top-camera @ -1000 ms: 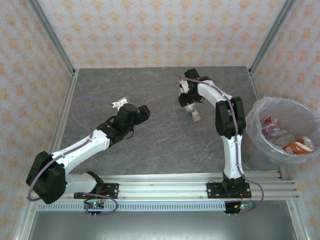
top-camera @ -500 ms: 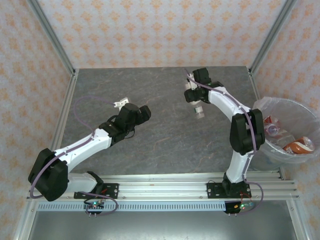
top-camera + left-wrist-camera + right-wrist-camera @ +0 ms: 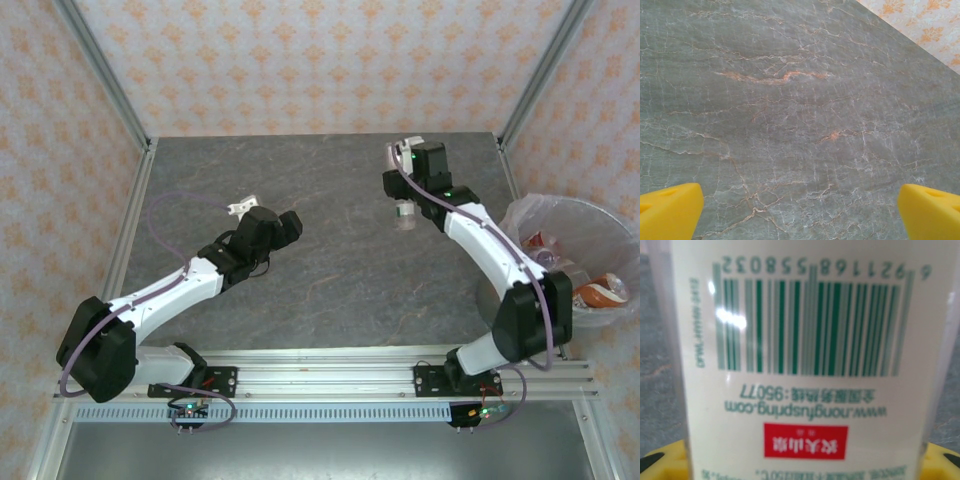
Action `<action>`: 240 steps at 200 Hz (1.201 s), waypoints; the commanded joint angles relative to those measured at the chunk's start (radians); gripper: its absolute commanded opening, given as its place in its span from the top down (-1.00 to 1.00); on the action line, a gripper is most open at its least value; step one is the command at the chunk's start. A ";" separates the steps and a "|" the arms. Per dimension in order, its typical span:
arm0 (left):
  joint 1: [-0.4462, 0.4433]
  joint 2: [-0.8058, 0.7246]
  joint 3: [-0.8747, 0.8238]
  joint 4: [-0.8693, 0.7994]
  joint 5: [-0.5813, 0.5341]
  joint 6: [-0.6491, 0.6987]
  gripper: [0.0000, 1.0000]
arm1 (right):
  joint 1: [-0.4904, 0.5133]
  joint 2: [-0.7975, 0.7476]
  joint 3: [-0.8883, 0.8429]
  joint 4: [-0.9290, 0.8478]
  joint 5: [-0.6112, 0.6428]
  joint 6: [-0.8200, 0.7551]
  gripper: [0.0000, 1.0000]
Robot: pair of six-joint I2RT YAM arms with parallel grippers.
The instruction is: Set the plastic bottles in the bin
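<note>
Since a second ago: right hand (image 3: pixel 404 203), grasping white-label bottle (image 3: pixel 405 218), swung nearer bin (image 3: pixel 560 200); left hand (image 3: pixel 800 212) released, unmoved. In bin: several red- and orange-labelled bottles (image 3: pixel 597 292)

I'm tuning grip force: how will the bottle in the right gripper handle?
The bottle looks small, of clear plastic, so probably light and easily dented. Its glossy label may slip in the right gripper. Round, it would likely roll if laid down.
</note>
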 commanded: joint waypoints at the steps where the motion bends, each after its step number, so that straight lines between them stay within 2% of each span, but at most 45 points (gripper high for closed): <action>1: 0.007 0.014 0.019 0.013 -0.002 0.007 -1.00 | 0.004 -0.104 0.009 0.028 0.064 -0.036 1.00; 24: 0.007 0.027 0.024 0.024 0.003 0.008 -1.00 | -0.010 -0.188 0.042 -0.012 0.144 -0.082 1.00; 55: 0.008 0.052 0.036 0.038 0.019 0.012 -1.00 | -0.070 -0.318 0.030 0.026 0.153 -0.083 1.00; 106: 0.008 0.076 0.062 0.033 0.037 0.027 -1.00 | -0.160 -0.459 0.066 0.005 0.338 -0.293 1.00; 131: 0.013 0.092 0.080 0.035 0.041 0.044 -1.00 | -0.226 -0.518 0.080 -0.017 0.345 -0.336 1.00; 168: 0.022 0.130 0.133 0.028 0.095 0.061 -1.00 | -0.319 -0.509 0.149 -0.163 0.404 -0.491 1.00; 185: 0.026 0.143 0.153 0.027 0.110 0.070 -1.00 | -0.381 -0.497 0.163 -0.231 0.393 -0.537 1.00; 221: 0.037 0.176 0.210 -0.003 0.162 0.086 -1.00 | -0.527 -0.497 0.087 -0.235 0.378 -0.637 1.00; 240: 0.038 0.181 0.222 -0.009 0.174 0.092 -1.00 | -0.592 -0.508 0.006 -0.155 0.377 -0.690 1.00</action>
